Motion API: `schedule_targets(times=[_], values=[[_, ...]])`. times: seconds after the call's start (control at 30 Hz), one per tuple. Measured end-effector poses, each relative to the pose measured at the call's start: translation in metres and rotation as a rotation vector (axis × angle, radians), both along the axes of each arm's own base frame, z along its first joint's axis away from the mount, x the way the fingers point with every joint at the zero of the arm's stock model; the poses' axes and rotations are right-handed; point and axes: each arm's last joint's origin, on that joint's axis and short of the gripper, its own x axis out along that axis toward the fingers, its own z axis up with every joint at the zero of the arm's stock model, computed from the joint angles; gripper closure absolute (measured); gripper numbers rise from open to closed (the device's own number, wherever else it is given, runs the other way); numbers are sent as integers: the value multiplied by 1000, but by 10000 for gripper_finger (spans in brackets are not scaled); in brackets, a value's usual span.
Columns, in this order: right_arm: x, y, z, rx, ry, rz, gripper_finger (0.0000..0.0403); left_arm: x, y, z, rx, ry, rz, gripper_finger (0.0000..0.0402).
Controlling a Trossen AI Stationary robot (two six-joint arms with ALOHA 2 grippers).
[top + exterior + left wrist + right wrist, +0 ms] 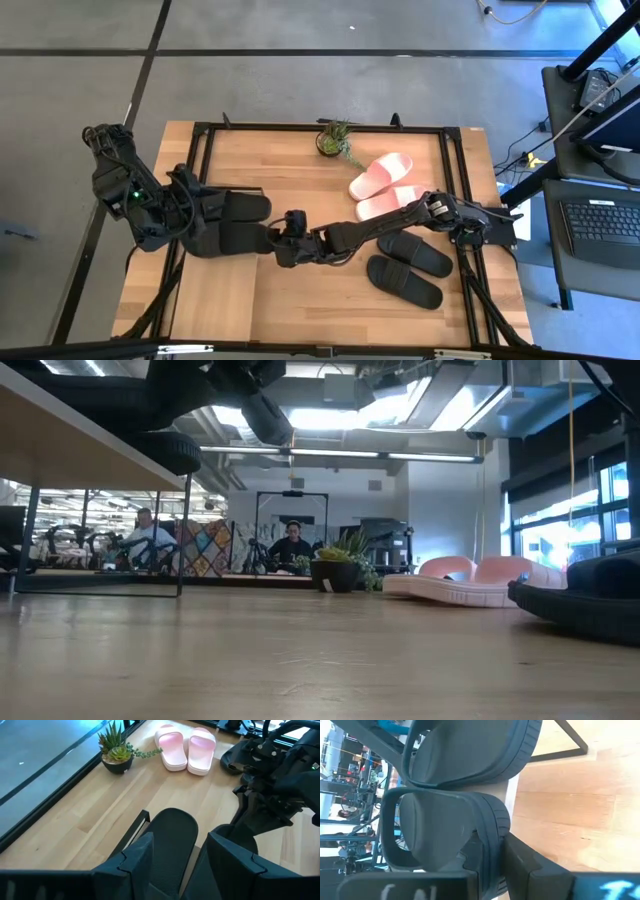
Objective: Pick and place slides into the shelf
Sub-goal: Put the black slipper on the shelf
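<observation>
Two black slides lie side by side on the shelf (80,445) at the table's left: the far one (243,206) and the near one (238,238). My right gripper (284,241) reaches across from the right and is shut on the near slide (445,825). My left gripper (182,862) stands open over the shelf, with the far slide (172,832) showing between and beyond its fingers; I see no touch. Two pink slides (383,185) and two more black slides (408,267) rest flat on the tabletop at the right. My right gripper pinches the near slide's sole rim (495,832) at the end away from the strap. One finger (472,852) lies on the footbed and the other finger (520,862) on the sole's outer side. The fingers come slanting down from the table's right. The slide lies beside the other one on the shelf.
A small potted plant (336,140) stands at the table's far edge, a dark frame (455,150) runs around the tabletop, and bare wood (320,305) lies along the near middle. People sit in the room behind in the low view.
</observation>
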Motion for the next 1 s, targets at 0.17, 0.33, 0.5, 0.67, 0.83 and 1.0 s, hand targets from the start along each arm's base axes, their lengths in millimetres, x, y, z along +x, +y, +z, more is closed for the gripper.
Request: schedule_targets(times=[0.17,0.33,0.5,0.67,0.83,1.0], values=[[2,-1,2,8,-28,-3,353,0,0,0,-1,0,1,227],[2,-2,1,6,-19,-4,353,0,0,0,-1,0,1,227],[2,-3,2,10,-27,-4,353,0,0,0,-4,4,-1,227],[3,-3,3,11,-43,1,353,0,0,0,-11,12,-5,227],[5,-2,5,3,-60,15,353,0,0,0,-7,15,-9,227],[7,-1,-2,6,-55,13,353,0,0,0,0,18,-14,227]])
